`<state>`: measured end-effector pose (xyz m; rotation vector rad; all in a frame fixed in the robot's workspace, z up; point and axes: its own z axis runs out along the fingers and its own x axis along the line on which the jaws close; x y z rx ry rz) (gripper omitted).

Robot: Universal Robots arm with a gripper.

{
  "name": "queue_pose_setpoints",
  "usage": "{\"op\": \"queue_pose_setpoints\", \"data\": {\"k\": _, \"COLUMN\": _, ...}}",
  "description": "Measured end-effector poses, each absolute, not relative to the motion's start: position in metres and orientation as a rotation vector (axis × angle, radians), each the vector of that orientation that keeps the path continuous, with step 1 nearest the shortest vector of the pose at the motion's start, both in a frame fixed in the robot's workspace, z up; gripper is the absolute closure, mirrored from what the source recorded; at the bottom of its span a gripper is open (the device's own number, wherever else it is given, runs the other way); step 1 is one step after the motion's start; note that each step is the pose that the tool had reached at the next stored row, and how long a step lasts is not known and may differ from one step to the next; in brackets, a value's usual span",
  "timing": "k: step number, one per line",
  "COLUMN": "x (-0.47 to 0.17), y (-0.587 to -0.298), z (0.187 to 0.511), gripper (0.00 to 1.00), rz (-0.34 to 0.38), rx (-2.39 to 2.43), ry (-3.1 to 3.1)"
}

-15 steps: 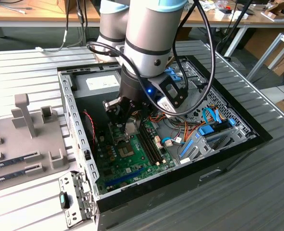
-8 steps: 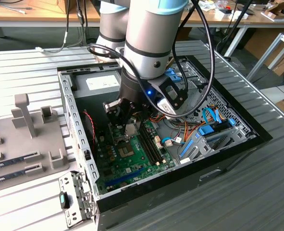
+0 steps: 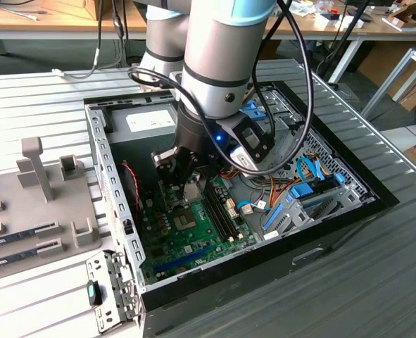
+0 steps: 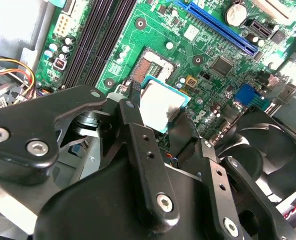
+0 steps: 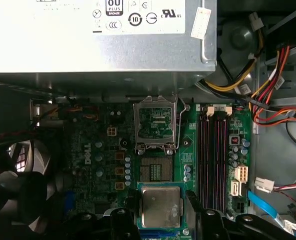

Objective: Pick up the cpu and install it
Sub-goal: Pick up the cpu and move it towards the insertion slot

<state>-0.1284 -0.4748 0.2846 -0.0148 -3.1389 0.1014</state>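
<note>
Going from the exterior view's left: a grey tray [image 3: 53,211] sits on the slatted table [image 3: 24,105] with a couple of memory sticks [image 3: 24,232] lying in it. Next over is the open case [image 3: 109,176], with the power supply [image 3: 148,125] at its far end and the green board [image 3: 193,236] on its floor. The arm [image 3: 218,63] reaches down into the middle of the case, and the gripper [image 3: 186,179] hangs low over the board. The fingers [image 4: 137,135] are clamped on the cpu [image 4: 160,107], one on each of two opposite edges, with the silver top facing the wrist cameras and the green rim showing around it. In the first wrist view you can see the cpu [image 5: 160,206] is just beside the socket [image 5: 156,173], not over it and not seated. The socket's metal lid [image 5: 136,122] is swung open toward the power supply [image 5: 97,40]. The black fan [image 5: 22,170] is on one side of the socket and the dark memory slots [image 5: 215,160] run along the other. Back in the exterior view, the memory slots [image 3: 220,211] lie just right of the gripper, and further right there's a tangle of blue cables [image 3: 307,169] by the drive bays.
</note>
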Motion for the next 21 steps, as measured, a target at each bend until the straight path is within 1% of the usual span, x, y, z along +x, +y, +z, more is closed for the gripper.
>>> {"op": "queue_pose_setpoints", "data": {"k": 21, "x": -0.128, "y": -0.4777, "z": 0.2762, "gripper": 0.53, "rz": 0.116, "rx": -0.015, "ry": -3.138}}
